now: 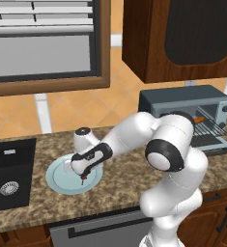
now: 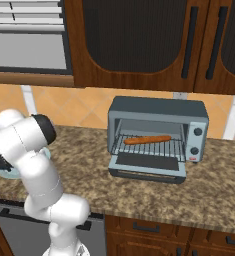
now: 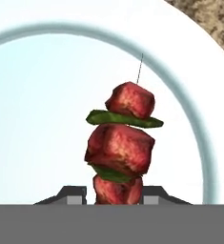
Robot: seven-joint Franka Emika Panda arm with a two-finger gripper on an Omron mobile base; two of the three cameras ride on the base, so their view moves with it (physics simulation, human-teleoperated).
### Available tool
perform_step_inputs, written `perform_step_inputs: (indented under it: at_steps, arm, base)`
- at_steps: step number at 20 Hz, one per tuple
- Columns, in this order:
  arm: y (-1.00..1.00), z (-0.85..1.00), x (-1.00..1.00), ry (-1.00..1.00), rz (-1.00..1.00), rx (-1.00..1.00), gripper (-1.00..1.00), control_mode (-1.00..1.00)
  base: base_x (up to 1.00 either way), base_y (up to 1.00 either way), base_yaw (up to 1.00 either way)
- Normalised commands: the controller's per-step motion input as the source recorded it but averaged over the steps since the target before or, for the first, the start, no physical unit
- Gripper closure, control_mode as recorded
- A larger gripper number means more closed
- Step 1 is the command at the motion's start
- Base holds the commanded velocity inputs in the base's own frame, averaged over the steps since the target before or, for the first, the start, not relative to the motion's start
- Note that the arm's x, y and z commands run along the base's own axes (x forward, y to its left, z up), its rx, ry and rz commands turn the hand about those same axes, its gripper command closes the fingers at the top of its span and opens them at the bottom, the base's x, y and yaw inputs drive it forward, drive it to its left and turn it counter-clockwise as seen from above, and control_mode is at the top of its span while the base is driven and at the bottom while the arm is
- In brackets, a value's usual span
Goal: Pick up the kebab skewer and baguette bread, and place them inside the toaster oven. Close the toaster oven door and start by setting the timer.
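The gripper [image 3: 118, 196] was clamped on the kebab skewer [image 3: 121, 150] over the plate [image 3: 32, 119]. The skewer's lowest chunk sat between the 2 fingertips [image 3: 73, 194].

No readable text, label, brand, number or sign appears on anything in these views.

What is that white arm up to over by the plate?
The robot's claw has its two fingers either side of the kebab skewer, which lies on a pale blue plate beside the sink. The baguette bread already lies on the rack of the toaster oven, whose door hangs open.
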Motion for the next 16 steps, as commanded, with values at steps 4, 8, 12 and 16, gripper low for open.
perform_step_inputs:
  at_steps: [4,8,12,16]
  arm:
    - [-0.13,0.7,-0.23,-0.09,-0.06,0.0,1.0,-1.0]
    - [-0.54,1.0,-0.29,-0.03,-0.09,0.0,1.0,-1.0]
    - [-0.93,0.95,-0.36,0.0,-0.14,0.04,1.0,-1.0]
    - [-1.0,0.78,-0.32,0.0,-0.21,0.05,1.0,-1.0]
  base:
    - [0.0,0.0,0.0]
    - [0.0,0.0,0.0]
    - [0.0,0.0,0.0]
    - [0.0,0.0,0.0]
